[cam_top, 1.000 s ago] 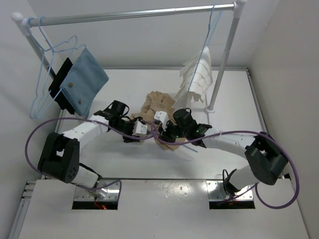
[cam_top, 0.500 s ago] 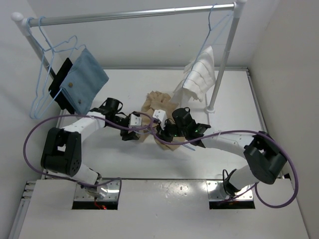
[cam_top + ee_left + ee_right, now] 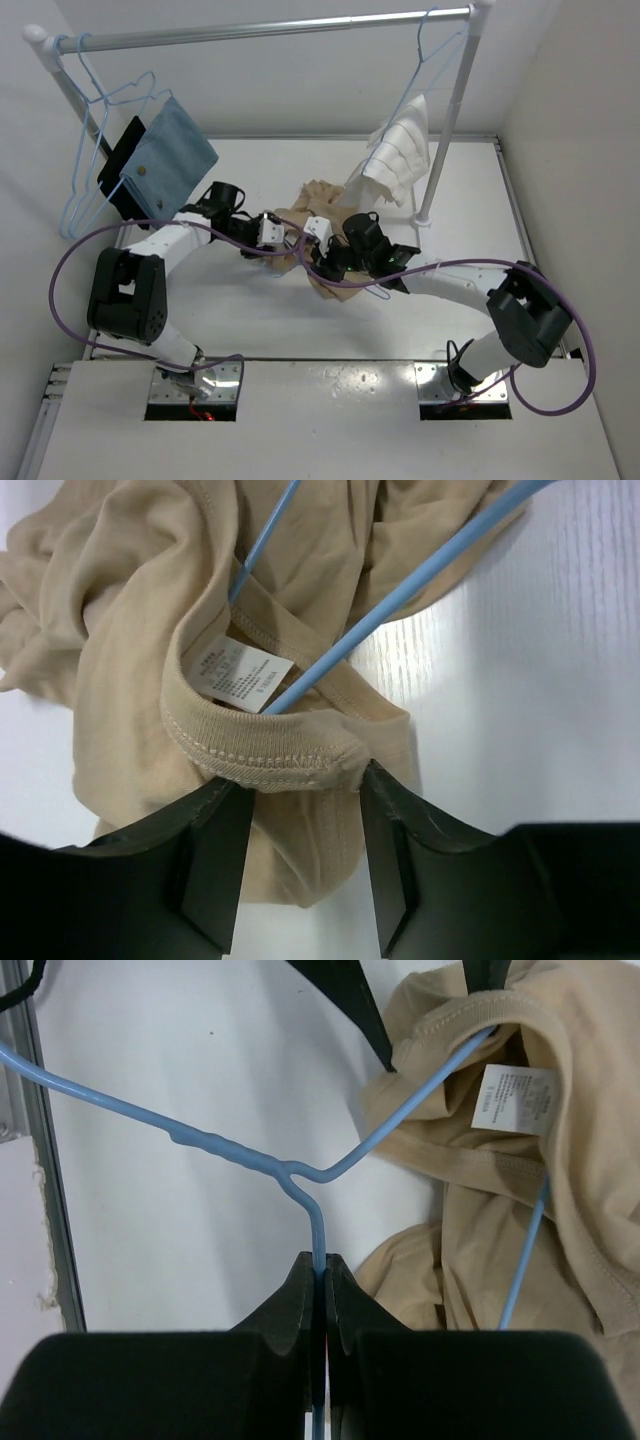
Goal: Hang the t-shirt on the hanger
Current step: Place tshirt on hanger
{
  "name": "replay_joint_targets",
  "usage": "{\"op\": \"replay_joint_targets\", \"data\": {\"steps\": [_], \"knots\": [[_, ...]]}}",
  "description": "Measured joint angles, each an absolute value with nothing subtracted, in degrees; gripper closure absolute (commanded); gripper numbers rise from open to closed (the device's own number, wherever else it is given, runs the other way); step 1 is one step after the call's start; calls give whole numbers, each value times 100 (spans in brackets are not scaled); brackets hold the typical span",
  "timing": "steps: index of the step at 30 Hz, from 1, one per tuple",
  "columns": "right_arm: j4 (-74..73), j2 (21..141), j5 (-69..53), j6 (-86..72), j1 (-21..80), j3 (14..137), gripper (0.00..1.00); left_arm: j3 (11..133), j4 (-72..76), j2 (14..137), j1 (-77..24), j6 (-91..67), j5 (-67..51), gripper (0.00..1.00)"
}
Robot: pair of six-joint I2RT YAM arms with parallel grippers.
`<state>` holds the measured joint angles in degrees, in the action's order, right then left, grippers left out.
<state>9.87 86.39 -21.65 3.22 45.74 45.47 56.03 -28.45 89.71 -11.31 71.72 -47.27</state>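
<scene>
The tan t-shirt [image 3: 312,200] lies crumpled mid-table. A pale-blue hanger [image 3: 240,1155] has one arm threaded through the collar [image 3: 260,760], next to the white label [image 3: 240,670]. My right gripper [image 3: 321,1265] is shut on the hanger's wire just below the twisted neck, at the shirt's near edge [image 3: 335,268]. My left gripper [image 3: 303,810] straddles the stitched collar rim from the left [image 3: 283,243]. Its jaws stand apart, with fabric between them touching both fingertips. The hanger's wire [image 3: 400,595] runs past above the collar.
A clothes rail [image 3: 260,30] spans the back on two posts, the right post [image 3: 445,130] standing on the table. Spare blue hangers [image 3: 90,170] and a light-blue cloth [image 3: 170,160] hang at the left. A white ribbed cloth [image 3: 400,150] hangs at the right.
My left gripper has slid away onto the shirt's collar, and its jaws have narrowed. The right gripper keeps hold of the hanger and has barely shifted. The white cloth swung slightly.
</scene>
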Motion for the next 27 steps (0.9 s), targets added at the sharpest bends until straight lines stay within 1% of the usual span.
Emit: {"op": "replay_joint_targets", "data": {"steps": [1,3,6,7,8,9,10,12,14,15,16,17,18,24,25,27], "knots": [[980,8639,-2167,329,4574,4567,100,5675,-2982,8969,-1120,7325,-4722,50],[974,8643,-2187,344,4574,4598,100,5760,-3256,8969,-1116,7647,-4711,59],[963,8713,-2268,351,4574,4637,100,5793,-3581,8969,-1116,7985,-4718,75],[932,8744,-2305,362,4578,4654,100,5804,-3682,8969,-1116,8099,-4716,78],[899,8777,-2329,368,4580,4678,100,5815,-3774,8969,-1116,8217,-4707,78],[878,8816,-2364,368,4582,4703,100,5828,-3850,8969,-1116,8315,-4687,68],[869,8823,-2373,370,4582,4707,100,5837,-3918,8969,-1116,8431,-4665,61],[847,8827,-2403,377,4578,4709,100,5846,-4080,8967,-1116,8606,-4589,56],[847,8831,-2414,388,4578,4709,100,5846,-4233,8967,-1116,8746,-4508,44],[845,8838,-2425,390,4578,4709,100,5846,-4292,8962,-1116,8790,-4484,41],[840,8849,-2436,403,4578,4709,100,5846,-4329,8956,-1116,8823,-4462,34],[832,8860,-2445,410,4578,4709,100,5846,-4368,8947,-1116,8844,-4427,31],[819,8871,-2449,414,4578,4709,100,5846,-4405,8934,-1116,8866,-4392,28],[816,8912,-2449,429,4578,4709,100,5878,-4499,8809,-1116,8882,-4261,29],[819,8912,-2449,429,4578,4709,100,5894,-4504,8777,-1116,8855,-4237,21],[816,8912,-2460,432,4578,4709,100,5922,-4469,8687,-1116,8825,-4191,17]]}}
